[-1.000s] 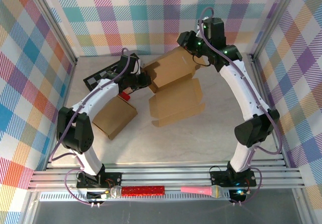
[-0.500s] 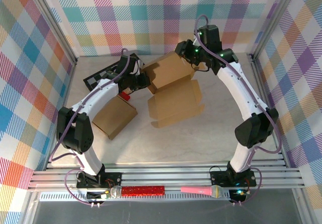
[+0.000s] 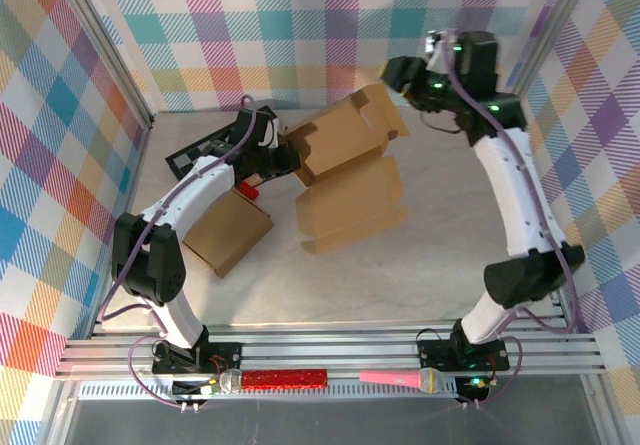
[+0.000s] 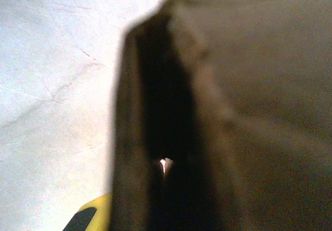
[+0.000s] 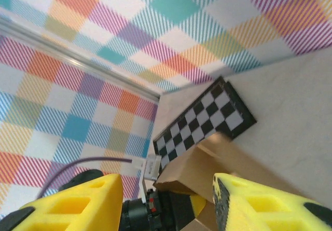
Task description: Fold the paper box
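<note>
Matt brown paper box (image 3: pixel 340 143)

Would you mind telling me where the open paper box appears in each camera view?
Top external: open paper box at upper centre.
Left wrist: its blurred brown wall across the right half.
Right wrist: the box at bottom centre.
Shared landmark: the checkerboard, left of the box from above, behind it from the right wrist.
</note>
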